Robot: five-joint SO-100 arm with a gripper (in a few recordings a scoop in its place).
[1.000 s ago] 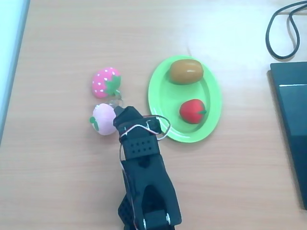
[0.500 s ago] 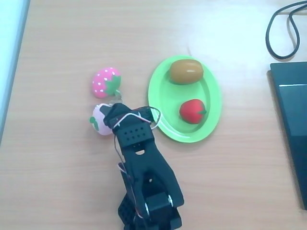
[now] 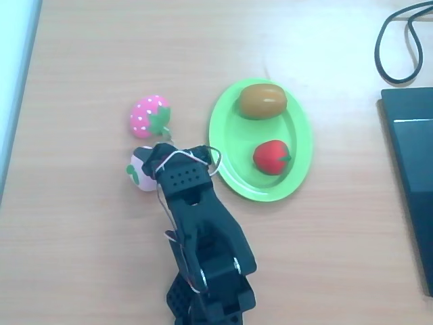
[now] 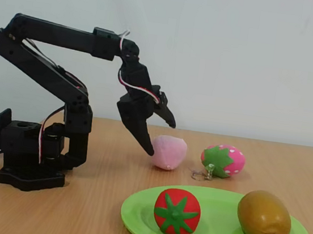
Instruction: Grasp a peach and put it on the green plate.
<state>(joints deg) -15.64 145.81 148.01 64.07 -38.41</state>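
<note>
Tool [image 4: 160, 134] spread open at the peach [image 4: 169, 151], holding nothing, fixed view shows both fingers, overhead view hides them under the arm

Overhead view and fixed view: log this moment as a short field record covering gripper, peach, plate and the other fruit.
gripper: black two-finger gripper, jaws open, one fingertip beside the peach, nothing held
peach: pale pink soft toy peach, on the wooden table, partly under the arm in the overhead view
plate: lime-green oval plastic plate, holding a red toy fruit and a brown oval fruit
strawberry: pink white-dotted toy strawberry, on the table beside the peach
</note>
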